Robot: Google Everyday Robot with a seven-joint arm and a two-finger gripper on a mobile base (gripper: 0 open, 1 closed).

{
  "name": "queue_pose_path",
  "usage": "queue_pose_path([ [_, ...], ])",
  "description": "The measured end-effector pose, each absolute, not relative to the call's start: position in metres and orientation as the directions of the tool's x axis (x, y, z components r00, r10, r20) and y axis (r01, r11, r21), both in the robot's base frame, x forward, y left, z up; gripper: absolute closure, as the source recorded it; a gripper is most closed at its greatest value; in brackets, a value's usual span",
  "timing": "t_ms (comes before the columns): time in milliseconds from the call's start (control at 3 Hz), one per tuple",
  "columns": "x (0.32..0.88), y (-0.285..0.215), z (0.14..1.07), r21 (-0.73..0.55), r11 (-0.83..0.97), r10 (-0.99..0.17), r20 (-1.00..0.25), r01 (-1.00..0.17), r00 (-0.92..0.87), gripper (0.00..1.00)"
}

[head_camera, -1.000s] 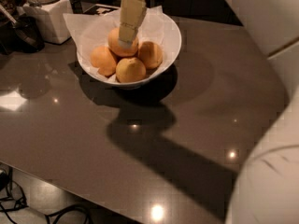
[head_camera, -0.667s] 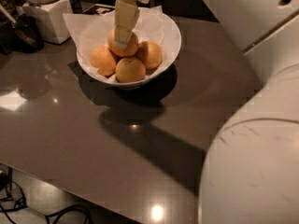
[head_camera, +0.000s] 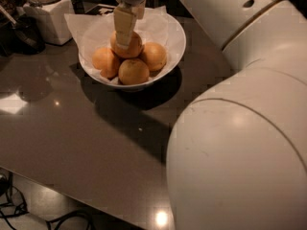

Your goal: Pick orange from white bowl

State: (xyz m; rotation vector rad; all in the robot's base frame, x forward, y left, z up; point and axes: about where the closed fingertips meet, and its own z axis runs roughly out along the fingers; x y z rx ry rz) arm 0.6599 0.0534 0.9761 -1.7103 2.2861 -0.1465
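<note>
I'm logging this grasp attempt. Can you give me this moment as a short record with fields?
gripper: the gripper is low over the white bowl, at the topmost orange
bowl contents: three other oranges beneath it, on a paper liner
bowl place: on the dark table
nearby: white jar, picture-left of the bowl
arm: fills the view's right side

Single view, high vantage beside the robot's own arm [head_camera: 249, 128], facing down and forward across the worktop [head_camera: 72, 143], arm close and filling the right foreground, white bowl [head_camera: 177, 42] farther off near the top, tool [head_camera: 124, 37] descending from the top edge over the bowl.
</note>
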Motion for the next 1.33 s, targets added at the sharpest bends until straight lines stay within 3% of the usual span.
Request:
queue_pose_path([
  [1000, 0.675, 0.051, 0.925, -0.162, 0.295, -0.954, -0.1, -0.942, -0.282, 0.28],
  [1333, 0.684, 0.058, 0.925, -0.186, 0.296, -0.953, -0.131, -0.937, -0.274, 0.46],
])
